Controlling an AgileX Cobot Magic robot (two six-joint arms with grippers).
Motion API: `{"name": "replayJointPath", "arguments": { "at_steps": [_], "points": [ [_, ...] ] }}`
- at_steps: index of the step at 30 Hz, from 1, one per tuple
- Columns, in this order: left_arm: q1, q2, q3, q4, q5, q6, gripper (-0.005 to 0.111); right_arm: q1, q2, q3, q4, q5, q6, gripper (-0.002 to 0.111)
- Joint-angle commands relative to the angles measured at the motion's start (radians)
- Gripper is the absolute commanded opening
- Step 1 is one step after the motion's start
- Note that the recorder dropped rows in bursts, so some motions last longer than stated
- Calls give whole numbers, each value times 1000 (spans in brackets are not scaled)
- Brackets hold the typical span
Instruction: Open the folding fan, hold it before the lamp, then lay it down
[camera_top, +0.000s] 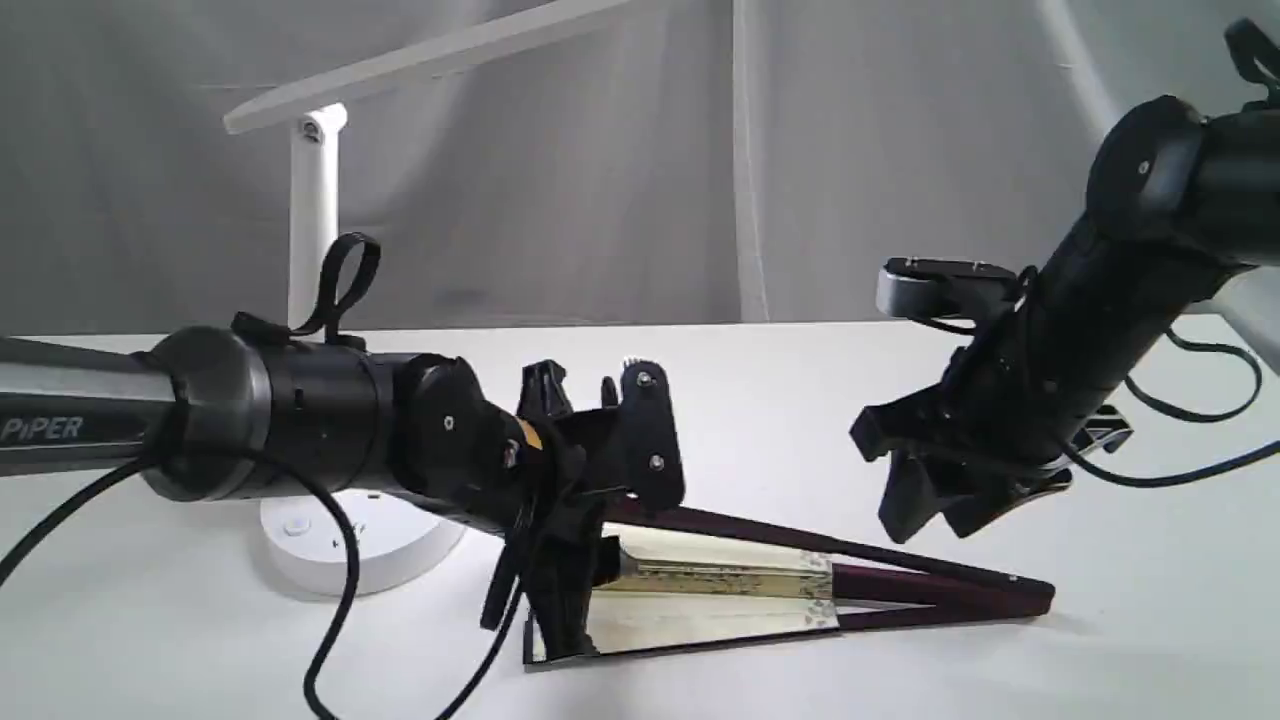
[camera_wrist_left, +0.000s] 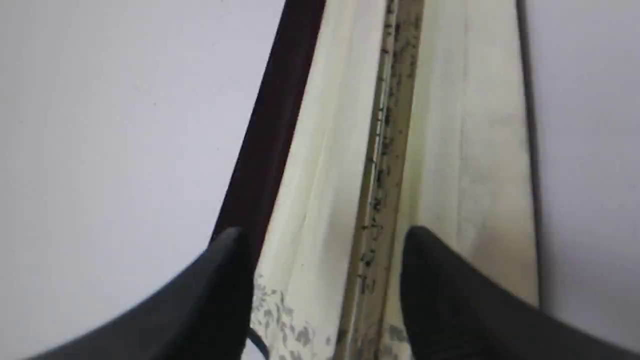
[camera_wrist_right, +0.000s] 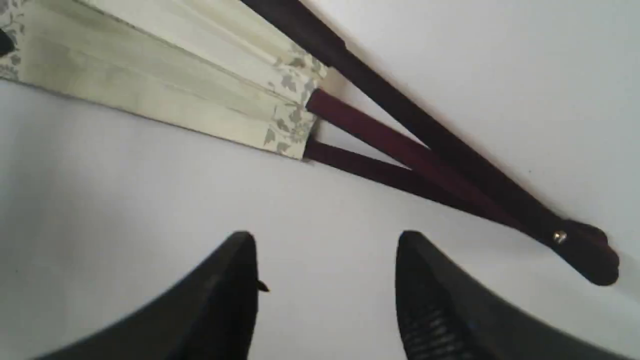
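The folding fan (camera_top: 720, 585) lies on the white table, spread only a narrow way. Its cream leaf (camera_wrist_left: 330, 150) shows black calligraphy along a bunched middle pleat, with a dark maroon guard (camera_wrist_left: 265, 135) on one side. My left gripper (camera_top: 570, 600) hangs over the fan's wide end, open. Its fingers (camera_wrist_left: 220, 280) straddle the bunched pleats, and I cannot tell whether they touch. My right gripper (camera_top: 930, 505) hovers open and empty above the maroon ribs (camera_wrist_right: 400, 150), near the pivot rivet (camera_wrist_right: 560, 237). The lamp (camera_top: 312, 230) stands behind the left arm, its flat head bar (camera_top: 430, 60) overhead.
The lamp's round base (camera_top: 360, 545) sits right behind the left wrist. Black cables (camera_top: 330, 600) loop from the left arm down to the table, and another cable (camera_top: 1190, 400) trails from the right arm. A grey curtain (camera_top: 640, 160) closes the back.
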Motion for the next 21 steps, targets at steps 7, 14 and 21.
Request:
{"name": "replayJointPath", "arguments": {
  "at_steps": [7, 14, 21],
  "points": [
    [-2, -89, 3, -17, 177, -529, 47, -8, 161, -157, 7, 110, -32, 57],
    [13, -136, 3, -2, 380, -867, 47, -20, 244, -257, 29, 87, -71, 57],
    [14, -138, 3, -4, 464, -952, 47, -76, 323, -301, 193, 100, -122, 57]
  ]
}}
